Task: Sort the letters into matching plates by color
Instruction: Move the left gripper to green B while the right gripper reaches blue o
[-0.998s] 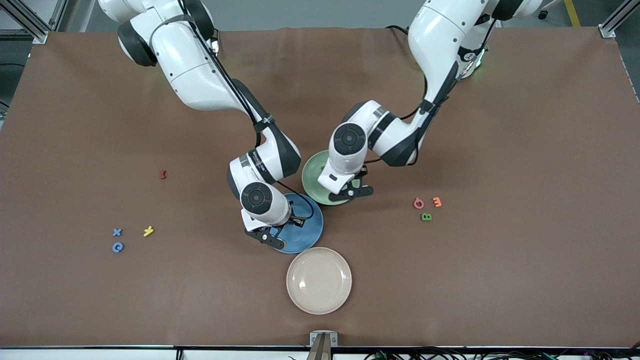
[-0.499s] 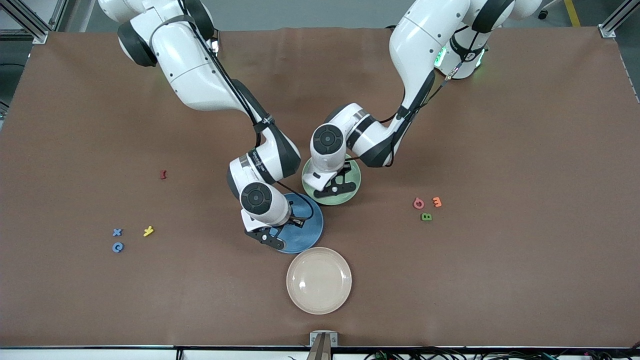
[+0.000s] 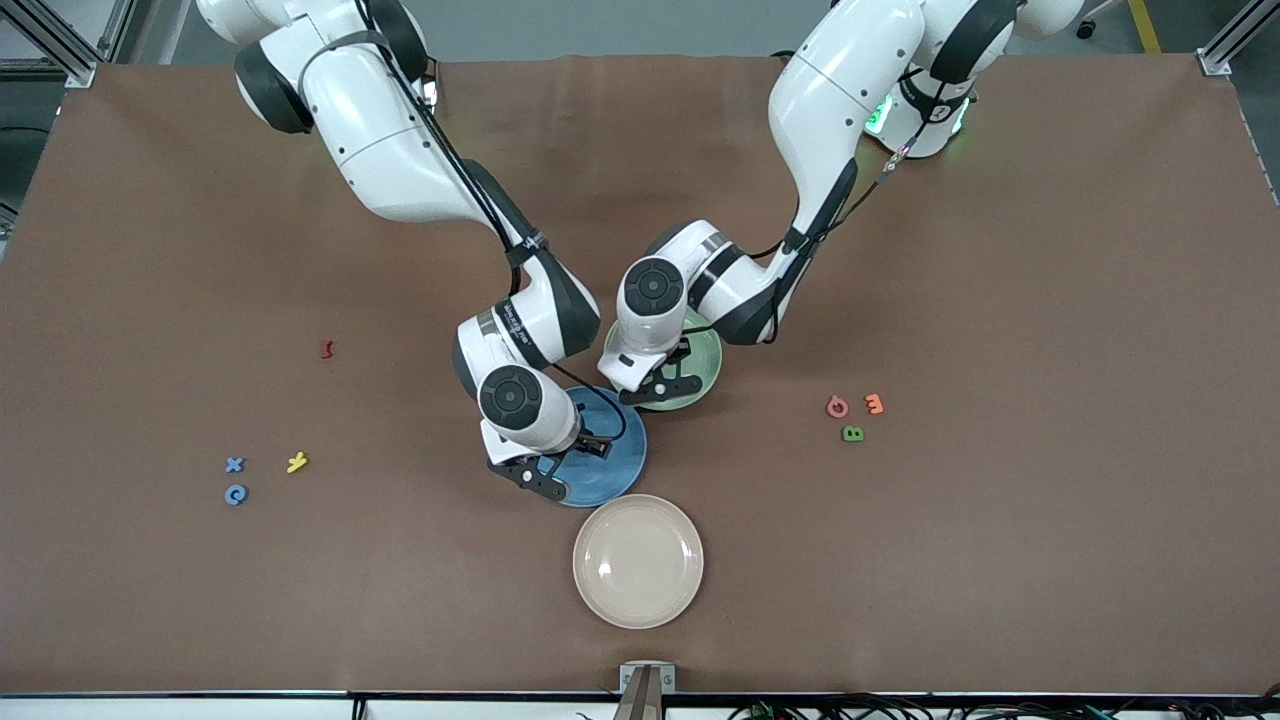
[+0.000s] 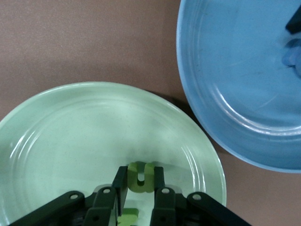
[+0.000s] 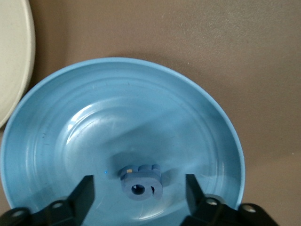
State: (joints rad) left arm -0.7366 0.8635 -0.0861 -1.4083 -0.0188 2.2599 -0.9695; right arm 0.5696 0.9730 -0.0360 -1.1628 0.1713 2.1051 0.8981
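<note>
Brown table: right gripper [image 5: 138, 197] open over blue plate [image 5: 197, 113], letter [image 5: 140, 181] inside.

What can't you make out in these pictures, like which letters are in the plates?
- Green letter, left wrist view: gripped by the left gripper, whose jaws cover its sides; its identity is unclear.
- Blue letter, right wrist view: lying in the blue plate between the open right gripper jaws; unreadable.
- Green plate, front view: mostly hidden by the left arm.
- Cream plate, right wrist view: cut off by the edge.
</note>
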